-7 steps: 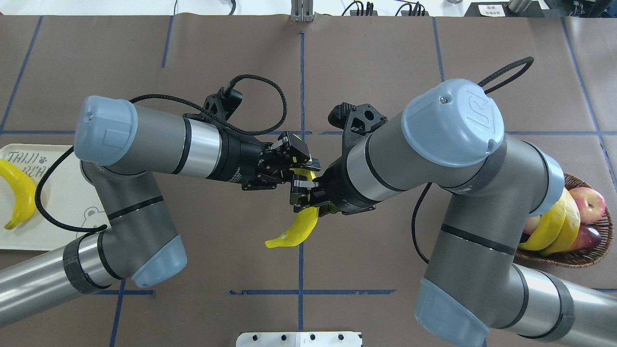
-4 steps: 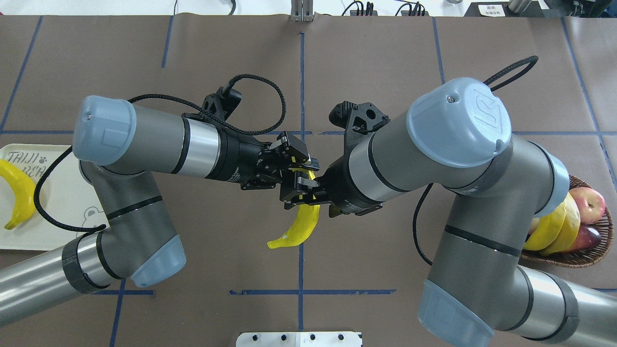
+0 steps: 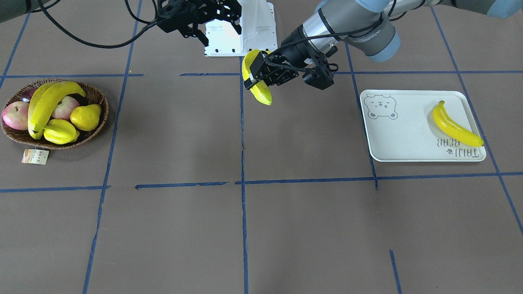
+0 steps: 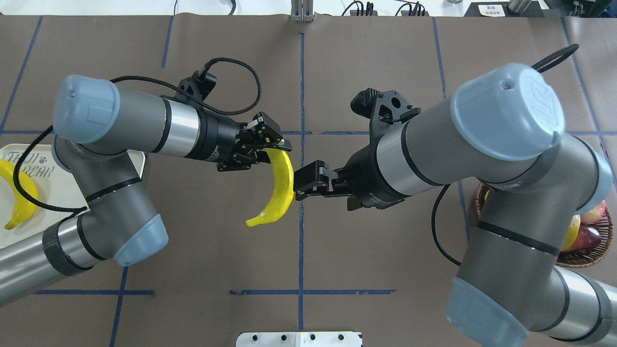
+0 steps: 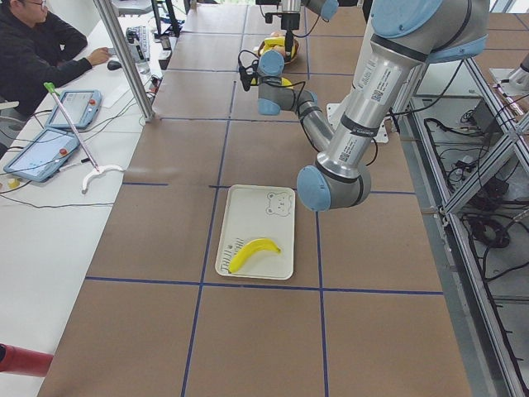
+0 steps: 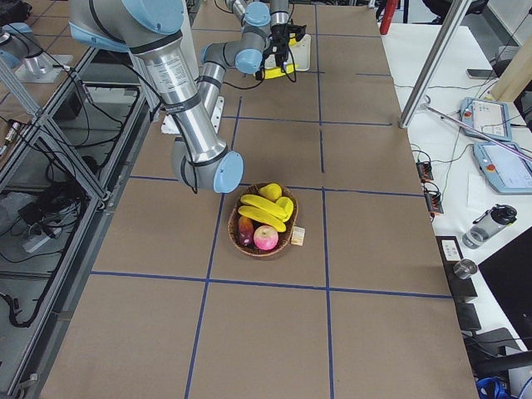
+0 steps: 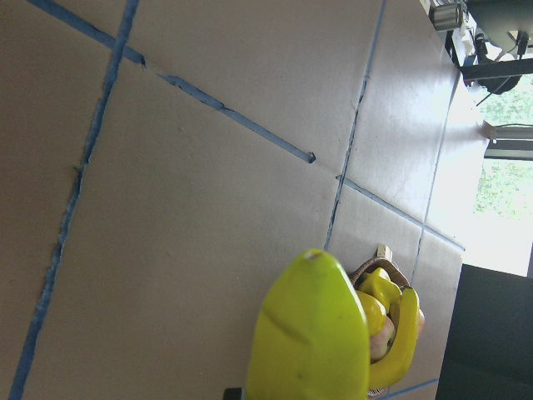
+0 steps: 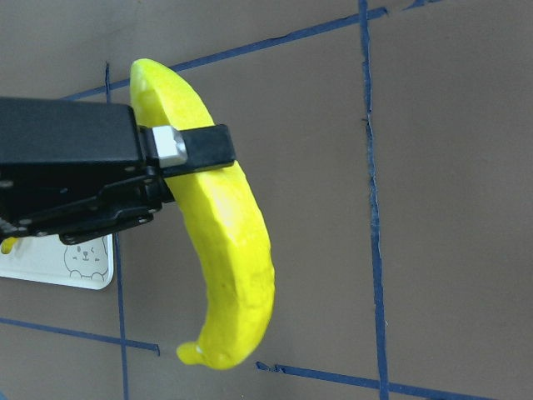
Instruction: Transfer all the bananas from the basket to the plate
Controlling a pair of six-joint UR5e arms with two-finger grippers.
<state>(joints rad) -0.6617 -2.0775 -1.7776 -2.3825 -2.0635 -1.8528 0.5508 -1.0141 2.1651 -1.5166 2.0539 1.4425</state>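
Observation:
My left gripper (image 4: 278, 150) is shut on the upper end of a yellow banana (image 4: 279, 193) and holds it above the table's middle; the banana hangs down, curved. The right wrist view shows that grip (image 8: 179, 154) on the banana (image 8: 229, 250). My right gripper (image 4: 300, 184) is open and empty, just right of the banana and apart from it. A second banana (image 3: 455, 126) lies on the pale-grey plate (image 3: 408, 134). More bananas (image 3: 49, 102) lie in the wicker basket (image 3: 57, 143).
The basket also holds apples (image 3: 14, 115), a yellow pear (image 3: 85, 116) and a starfruit (image 3: 60, 131); its paper tag (image 3: 35, 156) lies beside it. A white mounting plate (image 4: 299, 339) sits at the table's near edge. An operator (image 5: 33, 50) sits beyond the far side.
My right gripper has let go of the banana and drawn back to the right. My left gripper keeps the banana and has moved it a little to the left.

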